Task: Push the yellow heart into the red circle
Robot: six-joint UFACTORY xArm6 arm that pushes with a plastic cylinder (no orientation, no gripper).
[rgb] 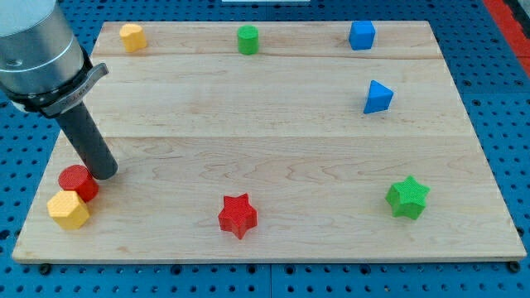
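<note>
A red circle block (78, 181) sits near the board's bottom-left corner. A yellow block (68, 209) lies just below and left of it, touching it; its outline looks angular and I cannot tell its shape for sure. A second yellow block (132, 36), more rounded, sits at the top left corner. My tip (103, 174) rests on the board right beside the red circle's upper right edge, about touching it. The dark rod slants up to the view's left, to the grey arm body.
A green cylinder (248, 39) and a blue cube (361, 35) sit along the top edge. A blue triangle (378, 97) is at the right. A red star (238, 215) and a green star (407, 197) sit near the bottom. The wooden board (273, 132) lies on a blue pegboard.
</note>
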